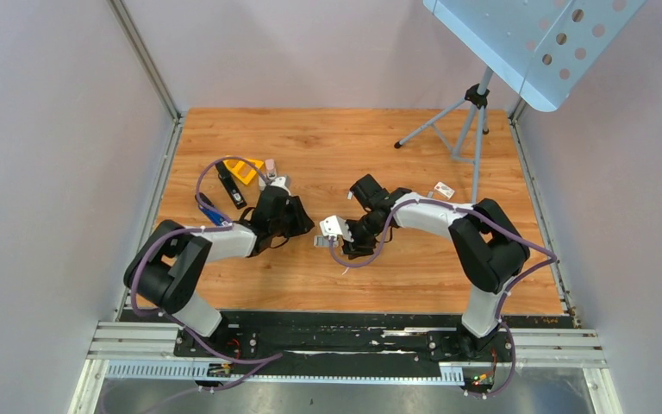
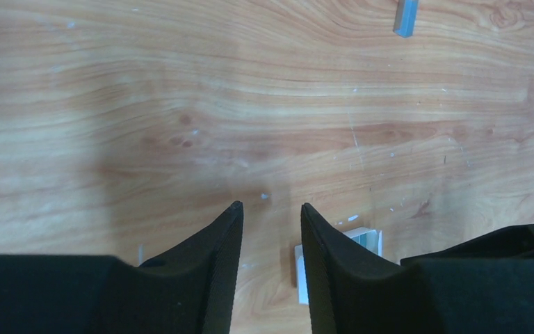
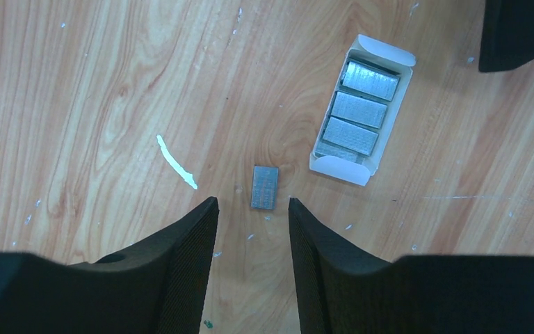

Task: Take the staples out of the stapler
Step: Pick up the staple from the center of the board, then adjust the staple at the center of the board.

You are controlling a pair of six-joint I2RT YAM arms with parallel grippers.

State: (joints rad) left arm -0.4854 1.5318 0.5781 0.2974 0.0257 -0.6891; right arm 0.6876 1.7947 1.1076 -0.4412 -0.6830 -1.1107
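A short grey strip of staples (image 3: 265,187) lies flat on the wood just beyond my right gripper (image 3: 250,200), which stands open with nothing between its fingers. An open white box (image 3: 361,108) holding more staple strips lies up and to the right of it. My left gripper (image 2: 271,207) is open by a narrow gap over bare wood, empty, and its right finger hides part of the white box (image 2: 365,239). From above, both grippers (image 1: 303,226) (image 1: 338,235) meet at the box (image 1: 334,226) mid-table. The black stapler (image 1: 231,185) lies at the back left, behind the left arm.
A yellow piece (image 1: 246,170) and a small pale item (image 1: 279,182) lie beside the stapler. A grey tripod (image 1: 468,121) stands at the back right, with a small white tag (image 1: 444,190) near it. A white scrap (image 3: 176,162) lies left of the staple strip.
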